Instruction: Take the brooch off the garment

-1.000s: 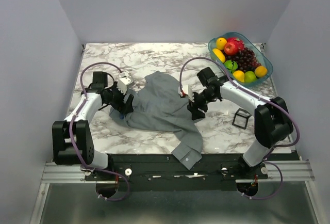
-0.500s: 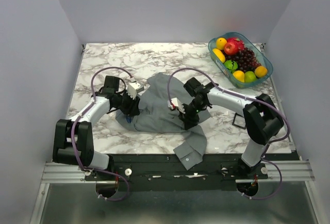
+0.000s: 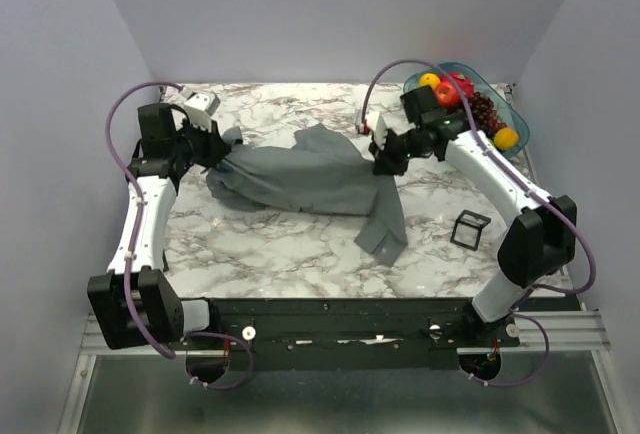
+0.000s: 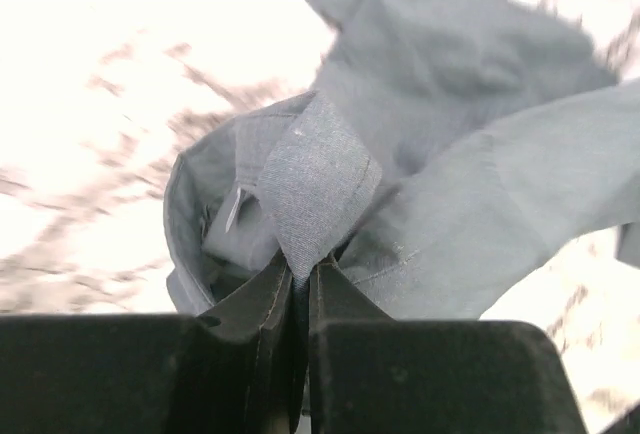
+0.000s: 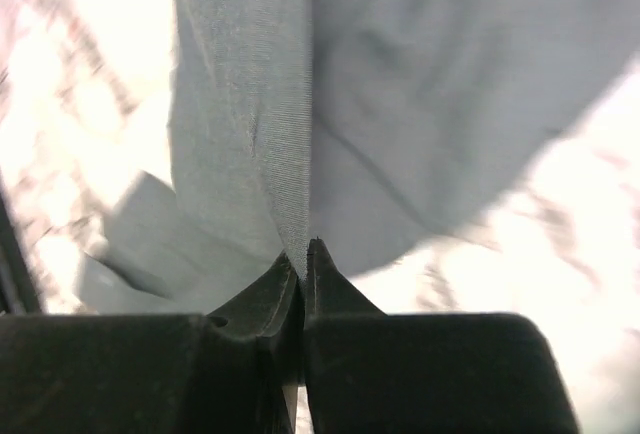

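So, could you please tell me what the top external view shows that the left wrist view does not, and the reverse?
Only the top external view shows the right gripper shut on the grey shirt, the fruit bowl and the wire-frame cube. Only the left wrist view shows close up how the left gripper pinches a stitched fold, jaws nearly touching. Both show the shirt and the marble table. Neither shows the brooch.

Grey garment [image 3: 300, 176], bunched, stretched sideways, pinched at both ends (sleeve trailing nearward)
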Motion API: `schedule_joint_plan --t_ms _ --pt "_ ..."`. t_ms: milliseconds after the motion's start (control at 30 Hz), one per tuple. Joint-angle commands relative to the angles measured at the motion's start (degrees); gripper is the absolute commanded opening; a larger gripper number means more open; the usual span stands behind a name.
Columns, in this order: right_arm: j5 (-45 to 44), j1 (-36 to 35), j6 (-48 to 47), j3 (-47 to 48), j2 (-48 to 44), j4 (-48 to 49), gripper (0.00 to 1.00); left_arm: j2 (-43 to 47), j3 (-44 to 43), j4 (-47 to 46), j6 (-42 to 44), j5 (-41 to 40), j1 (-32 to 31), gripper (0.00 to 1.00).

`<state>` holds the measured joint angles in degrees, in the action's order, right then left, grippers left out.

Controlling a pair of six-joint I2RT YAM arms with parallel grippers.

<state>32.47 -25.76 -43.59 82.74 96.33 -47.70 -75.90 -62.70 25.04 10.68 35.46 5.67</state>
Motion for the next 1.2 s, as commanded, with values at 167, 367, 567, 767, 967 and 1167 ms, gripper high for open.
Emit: schedule_joint_plan --t_ms 167,367,567,767,967,1167 --pt "-4.3 3.3 2.9 13.3 -1.7 -1.4 0.09 10.4 1.5 -10.2 -15.8 -4.7 1.5 0.15" --pt "-7.1 3.3 -2.2 12.5 -0.3 -0.8 0.07 13.1 6.4 -11.7 -24.5 -6.5 1.5 0.48" --pt "-10.8 3.1 -14.7 2.2 -0.4 -0.5 0.08 17.0 10.3 -6.1 -15.7 -5.4 1.9 0.73" --pt "-11.4 2.9 -15.4 -2.1 0.9 1.8 0.1 11.7 10.8 -5.4 -11.3 1.4 1.4 0.77" --pt "-10.7 2.0 -10.5 1.2 4.1 2.2 0.11 3.0 7.3 0.0 -4.6 0.9 0.1 0.72" --pt "-10.4 1.6 -10.1 0.8 5.2 2.5 0.12 -1.8 5.6 2.3 -1.3 1.1 -2.9 0.69"
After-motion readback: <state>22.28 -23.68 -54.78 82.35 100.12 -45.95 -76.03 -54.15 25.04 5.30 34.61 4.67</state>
